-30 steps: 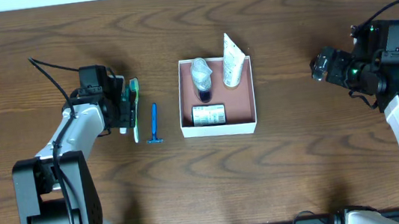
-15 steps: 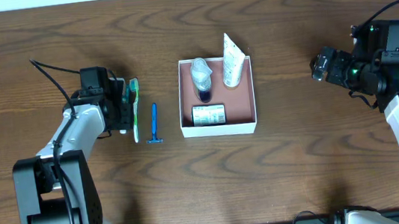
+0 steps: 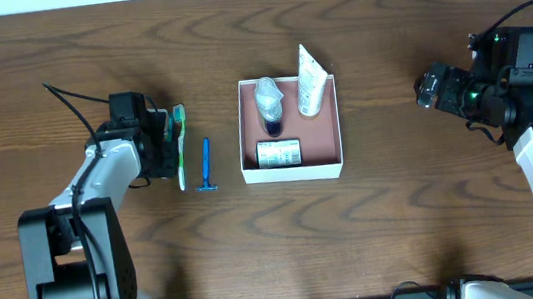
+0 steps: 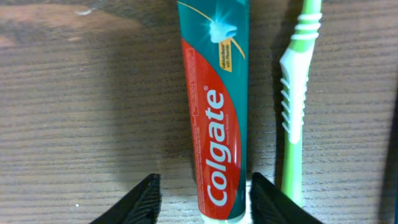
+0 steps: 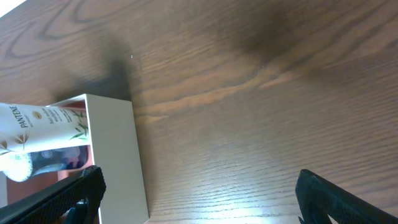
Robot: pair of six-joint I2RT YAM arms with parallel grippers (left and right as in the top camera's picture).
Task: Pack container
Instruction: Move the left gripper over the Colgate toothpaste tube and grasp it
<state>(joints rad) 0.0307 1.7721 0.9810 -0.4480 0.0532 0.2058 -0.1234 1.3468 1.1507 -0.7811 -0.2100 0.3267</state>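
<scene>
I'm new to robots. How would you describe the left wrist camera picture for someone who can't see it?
A red and teal Colgate toothpaste tube lies on a wooden table, its near end between the two dark tips of the open left end effector. A green and white toothbrush lies alongside it, at the picture's right.

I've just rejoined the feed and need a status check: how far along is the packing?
Done: a white tube, a clear-capped bottle and a small packet lie in the container. In hand: the open left gripper straddles the Colgate tube, not yet clamped. Left: that tube, the green toothbrush and the blue razor on the table. The right gripper is open, empty.
</scene>
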